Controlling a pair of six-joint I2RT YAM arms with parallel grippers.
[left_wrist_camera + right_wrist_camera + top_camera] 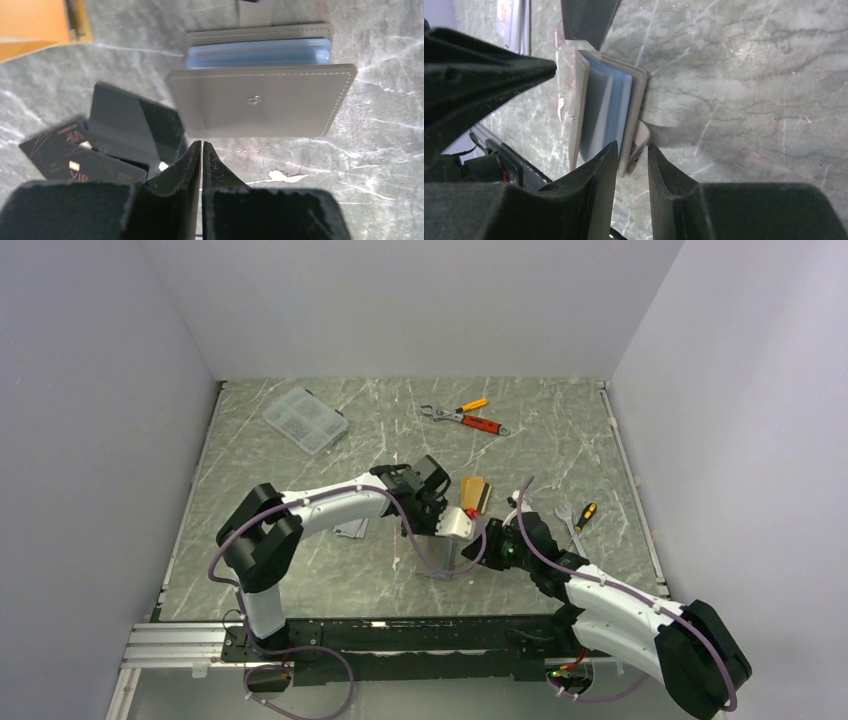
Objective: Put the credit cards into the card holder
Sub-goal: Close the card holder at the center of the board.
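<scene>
At mid-table (560, 460), a little toward the near edge, the card holder (455, 523) sits between the two grippers. It is part-open: taupe outer cover with its snap stud toward the left wrist camera, blue-grey slotted lining (257, 52) fanned behind.

Tool state:
- The left gripper (201, 145) has its fingers pressed almost together, a hairline slit with nothing in it. The tips lie just short of the cover's edge.
- The right gripper (632, 146) has its fingers parted, straddling the snap tab (642, 137) and the back cover's edge. Cannot tell whether they bear on the leather.

Cards: the black cards (75, 155) lie overlapped, flat on the table just beside the holder. The orange-gold cards lie just behind it, toward the far edge. No card visible in a slot.

Handling (judgement):
- Cards are light, stiff and slick, lying flush on hard stone with little to get under. Probably tip one up by a short edge, then pinch across the faces.
- The holder is soft and light, so it will likely flop or skid if pushed. Steady it by the tab or cover edge while the other gripper feeds a card edge-on.
- The slots look tight, and a skewed corner could snag.
</scene>
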